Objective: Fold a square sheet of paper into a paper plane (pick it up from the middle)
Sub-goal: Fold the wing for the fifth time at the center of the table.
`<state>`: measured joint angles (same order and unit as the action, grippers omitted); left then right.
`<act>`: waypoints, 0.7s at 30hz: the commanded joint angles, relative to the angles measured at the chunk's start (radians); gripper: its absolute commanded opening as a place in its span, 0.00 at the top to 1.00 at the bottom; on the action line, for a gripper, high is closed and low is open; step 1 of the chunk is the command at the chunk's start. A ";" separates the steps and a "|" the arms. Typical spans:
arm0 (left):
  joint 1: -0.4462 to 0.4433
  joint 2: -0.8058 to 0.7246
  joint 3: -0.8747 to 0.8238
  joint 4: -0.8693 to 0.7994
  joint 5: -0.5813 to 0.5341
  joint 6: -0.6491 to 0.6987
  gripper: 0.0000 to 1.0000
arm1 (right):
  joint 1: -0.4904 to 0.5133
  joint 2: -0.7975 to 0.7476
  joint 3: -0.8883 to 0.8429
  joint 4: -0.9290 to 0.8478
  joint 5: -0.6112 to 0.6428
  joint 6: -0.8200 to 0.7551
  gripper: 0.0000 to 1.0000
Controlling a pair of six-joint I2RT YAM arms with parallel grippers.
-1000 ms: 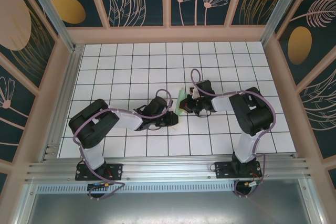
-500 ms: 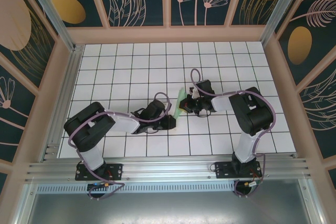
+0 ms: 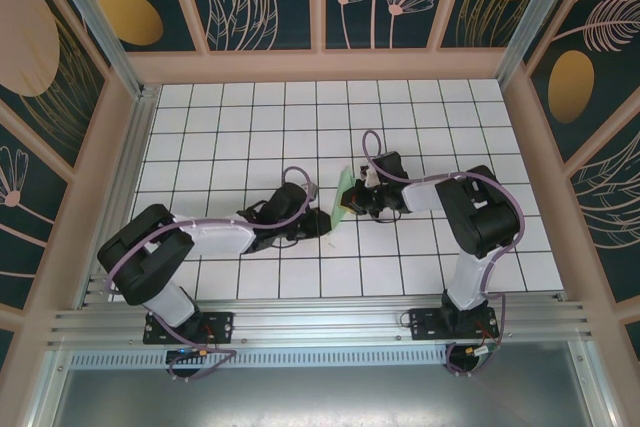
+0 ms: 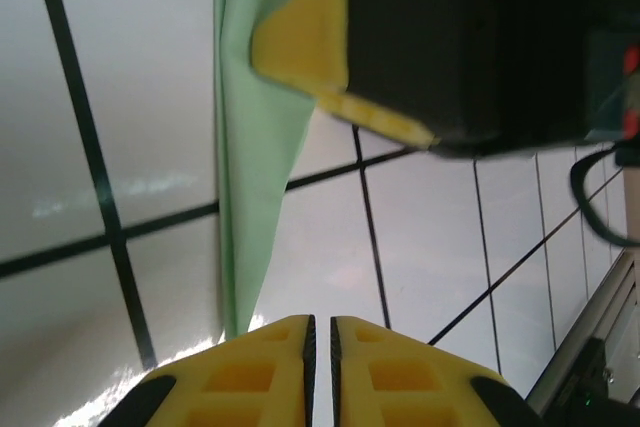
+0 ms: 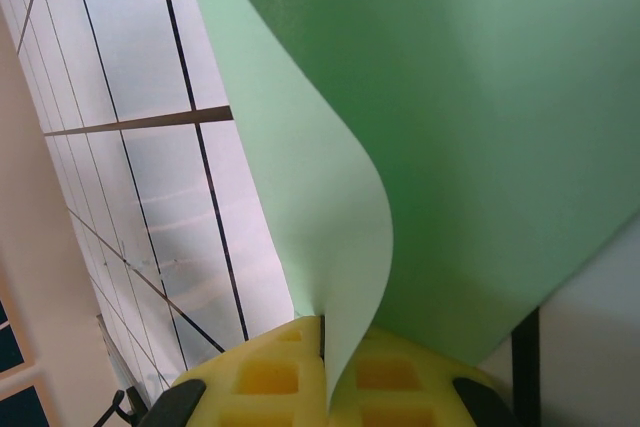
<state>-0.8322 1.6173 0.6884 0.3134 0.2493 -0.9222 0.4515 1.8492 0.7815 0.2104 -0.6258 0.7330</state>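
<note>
One light green sheet of paper (image 3: 344, 193), curled over on itself, upright and edge-on over the middle of the white tiled bench (image 3: 420, 117). Sits pinched in the right claw (image 5: 322, 335), pressed together on one curled edge. Ends just beside the left claw (image 4: 320, 332), slightly open on nothing visible. Could slip or tear if tugged from such a thin bite. Could crumple, or crease in the wrong place, if nudged by that slightly open left claw.
</note>
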 commanded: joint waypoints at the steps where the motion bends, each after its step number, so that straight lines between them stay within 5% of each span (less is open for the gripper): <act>1: 0.007 0.061 0.076 0.033 -0.018 0.008 0.84 | 0.009 0.115 -0.040 -0.140 0.224 -0.035 0.94; 21: 0.008 0.236 0.082 0.055 0.039 0.009 0.89 | 0.010 0.114 -0.033 -0.145 0.221 -0.038 0.94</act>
<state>-0.8257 1.8313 0.7898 0.3527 0.2623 -0.9211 0.4522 1.8515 0.7860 0.2092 -0.6262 0.7303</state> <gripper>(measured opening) 0.106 0.064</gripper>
